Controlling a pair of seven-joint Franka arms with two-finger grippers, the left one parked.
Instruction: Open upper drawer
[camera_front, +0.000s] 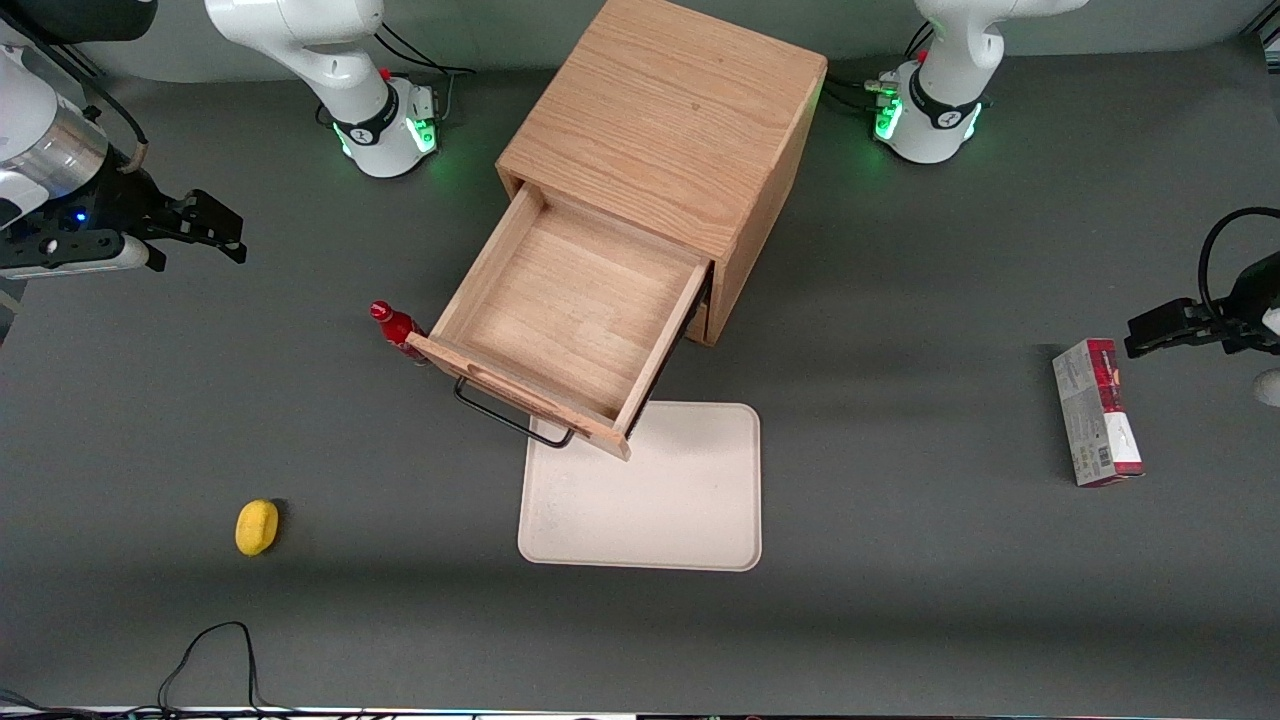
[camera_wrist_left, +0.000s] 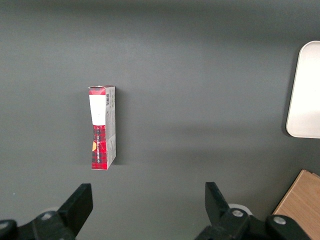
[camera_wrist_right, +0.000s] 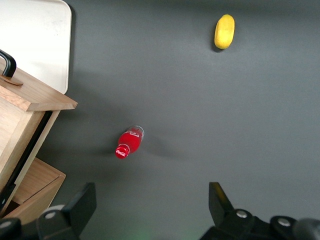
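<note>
upper drawer (camera_front: 575, 315): pulled far out of the cabinet (camera_front: 670, 130), empty, handle (camera_front: 510, 418) over the tray (camera_front: 650, 500) | end effector (camera_front: 205, 228): released, holding nothing, well apart toward the working arm's end | step: looks done; retreat without clipping the red bottle (camera_front: 395, 325) beside the drawer front

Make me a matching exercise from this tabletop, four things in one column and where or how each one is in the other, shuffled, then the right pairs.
Things:
1. upper drawer
2. red bottle
3. gripper
4. carton

Places or states:
A. lying flat toward the parked arm's end of the table
B. pulled out, empty, its front over the beige tray
C. open, off at the working arm's end, above the table
D. upright beside the drawer front

Pairs: 1-B, 2-D, 3-C, 4-A
</note>
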